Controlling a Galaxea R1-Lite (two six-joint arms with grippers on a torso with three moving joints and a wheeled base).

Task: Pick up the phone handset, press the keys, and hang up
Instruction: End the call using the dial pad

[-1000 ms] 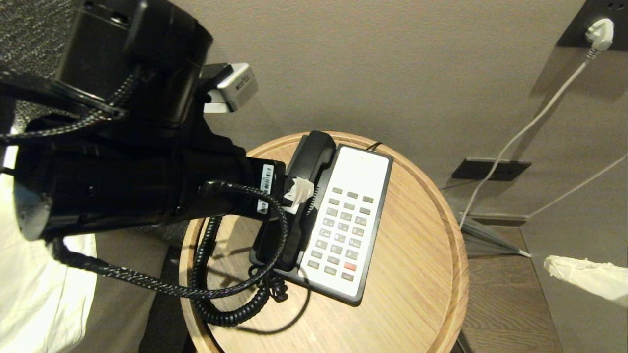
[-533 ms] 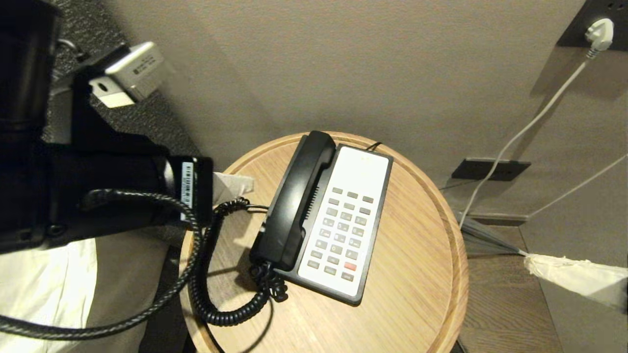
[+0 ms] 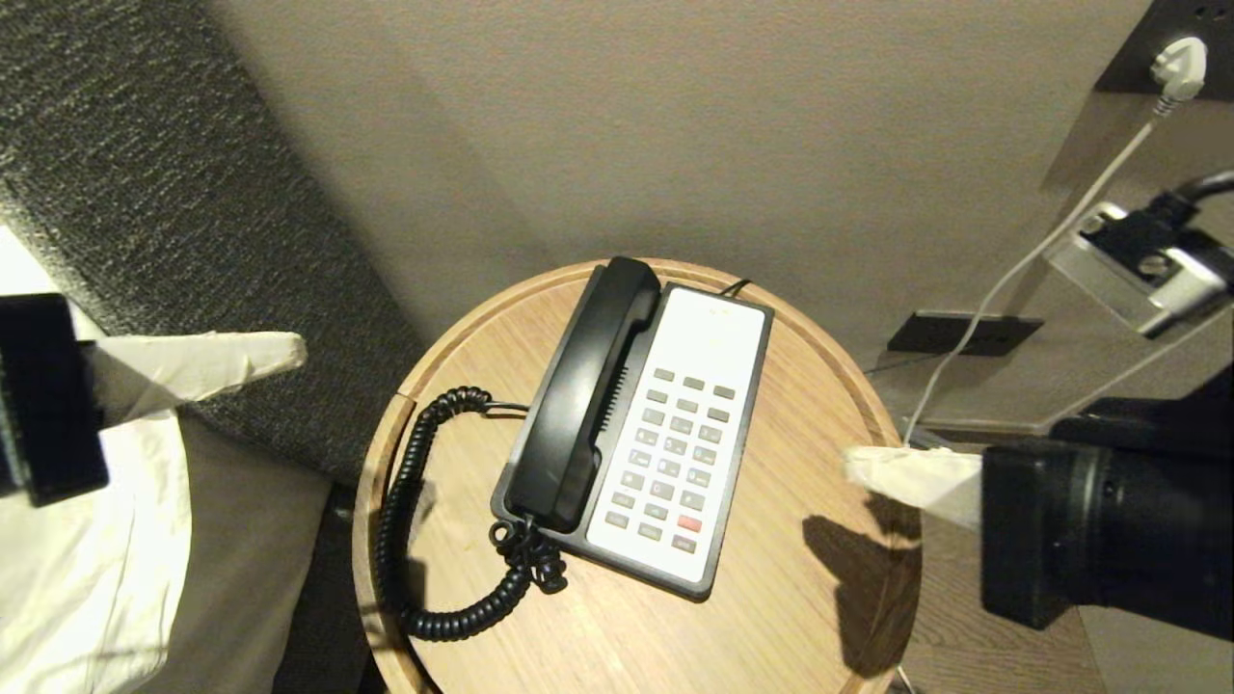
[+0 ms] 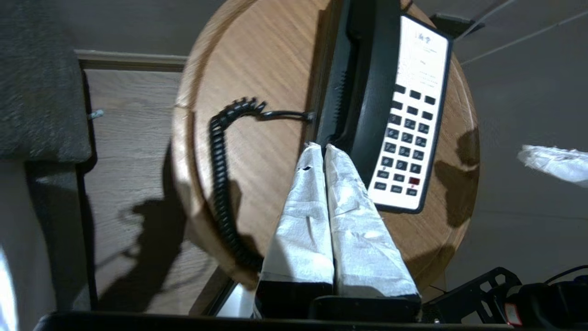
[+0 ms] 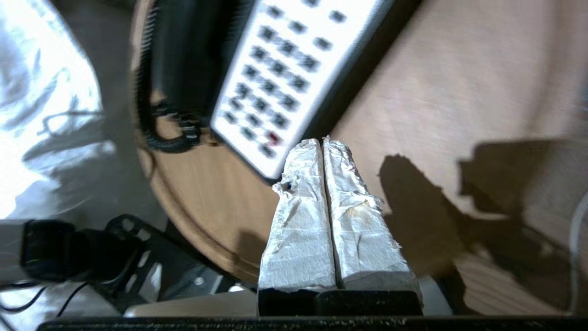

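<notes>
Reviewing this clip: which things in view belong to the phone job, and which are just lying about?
Part of the job:
- phone handset, resting on the phone base
- keys
- right gripper, shut, over the table's right edge
- left gripper, shut, off to the left

Just lying about:
- round wooden table
- white wall plug and its cable
- white bedding

A round wooden side table (image 3: 819, 617) with a raised rim fills the centre. At its nine o'clock lie white bedding (image 3: 87, 569) and a dark textured headboard (image 3: 145, 193). At two o'clock a white plug (image 3: 1178, 66) sits in a wall socket, its white cable (image 3: 1022, 265) trailing down toward four o'clock.
</notes>
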